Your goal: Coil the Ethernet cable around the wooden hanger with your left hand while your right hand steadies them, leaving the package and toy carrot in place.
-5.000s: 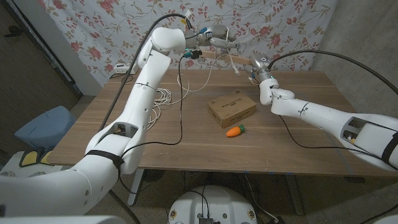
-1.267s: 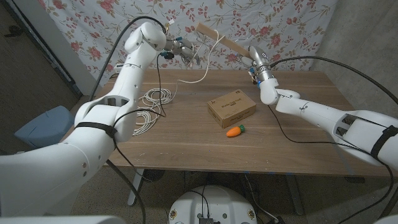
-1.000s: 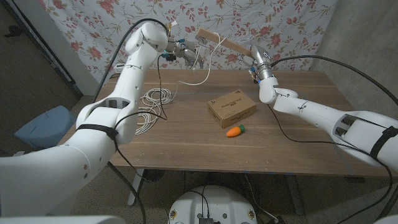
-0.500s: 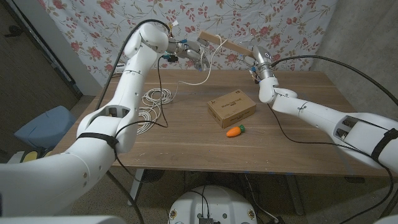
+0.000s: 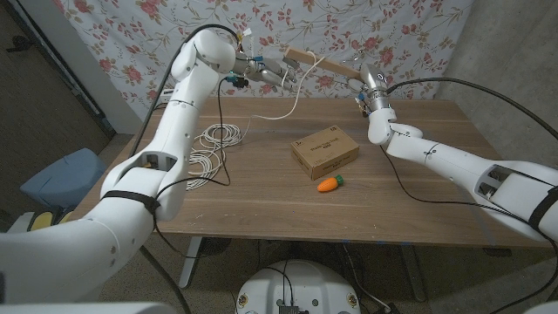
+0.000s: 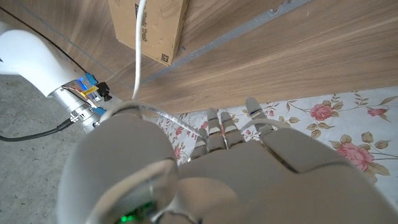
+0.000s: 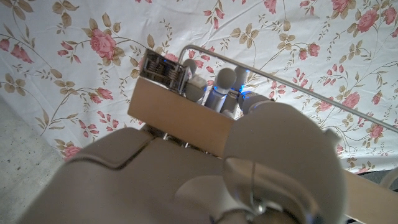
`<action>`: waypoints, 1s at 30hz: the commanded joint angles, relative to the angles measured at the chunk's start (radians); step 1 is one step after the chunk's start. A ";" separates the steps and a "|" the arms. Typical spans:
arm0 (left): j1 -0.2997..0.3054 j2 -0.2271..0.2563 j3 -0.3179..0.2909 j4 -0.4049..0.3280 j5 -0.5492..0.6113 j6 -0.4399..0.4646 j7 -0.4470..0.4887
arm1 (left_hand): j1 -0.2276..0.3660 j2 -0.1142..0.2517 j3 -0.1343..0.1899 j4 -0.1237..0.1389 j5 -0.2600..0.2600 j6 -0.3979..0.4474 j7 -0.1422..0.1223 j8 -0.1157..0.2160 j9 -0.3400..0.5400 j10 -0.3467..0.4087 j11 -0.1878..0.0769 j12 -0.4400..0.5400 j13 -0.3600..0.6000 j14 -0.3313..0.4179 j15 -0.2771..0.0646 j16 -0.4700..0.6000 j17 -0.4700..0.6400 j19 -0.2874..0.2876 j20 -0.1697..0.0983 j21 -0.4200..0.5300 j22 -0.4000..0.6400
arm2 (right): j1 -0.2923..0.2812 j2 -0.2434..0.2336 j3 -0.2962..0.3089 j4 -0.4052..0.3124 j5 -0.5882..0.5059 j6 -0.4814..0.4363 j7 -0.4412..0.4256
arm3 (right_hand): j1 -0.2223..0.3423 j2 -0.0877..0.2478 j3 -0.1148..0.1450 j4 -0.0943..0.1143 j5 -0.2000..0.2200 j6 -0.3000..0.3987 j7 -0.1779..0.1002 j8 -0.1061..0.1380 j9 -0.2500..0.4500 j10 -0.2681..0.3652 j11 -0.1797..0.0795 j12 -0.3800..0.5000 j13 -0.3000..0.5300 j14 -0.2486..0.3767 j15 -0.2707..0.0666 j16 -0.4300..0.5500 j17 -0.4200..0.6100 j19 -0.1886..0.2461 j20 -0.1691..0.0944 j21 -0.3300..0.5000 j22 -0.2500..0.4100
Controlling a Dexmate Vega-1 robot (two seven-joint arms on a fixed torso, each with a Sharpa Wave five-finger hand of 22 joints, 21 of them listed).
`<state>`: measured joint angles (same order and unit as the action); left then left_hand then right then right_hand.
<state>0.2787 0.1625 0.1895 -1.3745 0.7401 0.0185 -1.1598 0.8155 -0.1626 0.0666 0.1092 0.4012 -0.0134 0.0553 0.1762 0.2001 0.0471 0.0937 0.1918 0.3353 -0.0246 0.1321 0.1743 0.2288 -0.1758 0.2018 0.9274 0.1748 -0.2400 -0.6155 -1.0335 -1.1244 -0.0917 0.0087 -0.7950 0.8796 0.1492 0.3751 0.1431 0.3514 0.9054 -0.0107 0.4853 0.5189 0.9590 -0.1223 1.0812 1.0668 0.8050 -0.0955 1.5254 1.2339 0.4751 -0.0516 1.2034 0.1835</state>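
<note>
Gripping wooden hanger [image 7: 180, 115] — right hand [image 7: 205, 168]; head view adds carrot [image 5: 329, 184].

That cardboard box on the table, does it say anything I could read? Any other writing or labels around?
Package: dark print on its top, too small to read in the head view.
Package: a dark printed patch on its side in the left wrist view, too blurred to read.
Toy carrot: no writing seen.
Nothing here can be quoted as legible text.
</note>
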 commanded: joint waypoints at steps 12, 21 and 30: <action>0.022 0.053 0.056 -0.119 0.003 0.065 -0.042 | -0.036 0.010 -0.067 0.005 0.021 -0.134 0.001 -0.003 -0.008 -0.133 0.032 -0.003 -0.010 -0.129 0.041 0.012 -0.006 -0.243 0.009 -0.079 0.007 | -0.015 -0.043 0.024 -0.009 -0.005 -0.031 -0.023 | 0.014 0.022 0.002 0.006 0.000 -0.001 0.000 0.000 0.002 -0.010 -0.013 0.003 0.011 0.008 -0.114 0.003 0.005 0.010 -0.114 0.011 0.002; 0.055 0.073 0.021 -0.199 -0.028 0.168 -0.089 | -0.106 0.042 -0.175 0.037 0.049 -0.426 -0.088 0.006 -0.010 -0.404 0.019 0.011 -0.029 -0.340 0.075 0.028 -0.006 -0.429 0.014 -0.229 0.014 | -0.026 -0.076 0.032 -0.034 -0.003 -0.075 -0.013 | 0.014 0.022 0.002 0.006 0.000 -0.003 -0.003 0.001 0.004 -0.007 -0.012 -0.004 0.001 0.007 -0.114 0.003 0.005 0.009 -0.114 0.011 0.001; 0.073 0.058 -0.026 -0.240 -0.041 0.300 -0.097 | -0.499 0.107 -0.397 0.043 0.011 -0.082 -0.153 0.037 -0.015 0.340 0.035 0.248 -0.113 0.370 -0.005 0.219 -0.041 -0.028 0.008 -0.256 0.017 | -0.023 -0.080 0.027 -0.034 -0.017 -0.083 -0.020 | 0.014 0.022 0.001 0.006 0.002 -0.001 -0.001 0.002 0.004 -0.007 -0.010 -0.005 0.000 0.006 -0.114 0.003 0.005 0.009 -0.113 0.011 0.001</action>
<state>0.3256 0.2234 0.2066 -1.5514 0.7149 0.2015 -1.2537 0.3842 -0.0796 -0.3021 0.1559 0.4207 -0.1509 -0.0807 0.2211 0.1859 0.1630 0.1382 0.3833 0.2464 0.1269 0.1720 0.3386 0.1895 -0.1753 0.2092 0.6510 0.1877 -0.2609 -0.6836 -1.0031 -1.1482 -0.0930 -0.0576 -0.8136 0.8796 0.1491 0.3748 0.1429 0.3512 0.9054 -0.0107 0.4850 0.5216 0.9552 -0.1255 1.0810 1.0746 0.8112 -0.0896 1.5217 1.2333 0.4844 -0.0464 1.2123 0.1822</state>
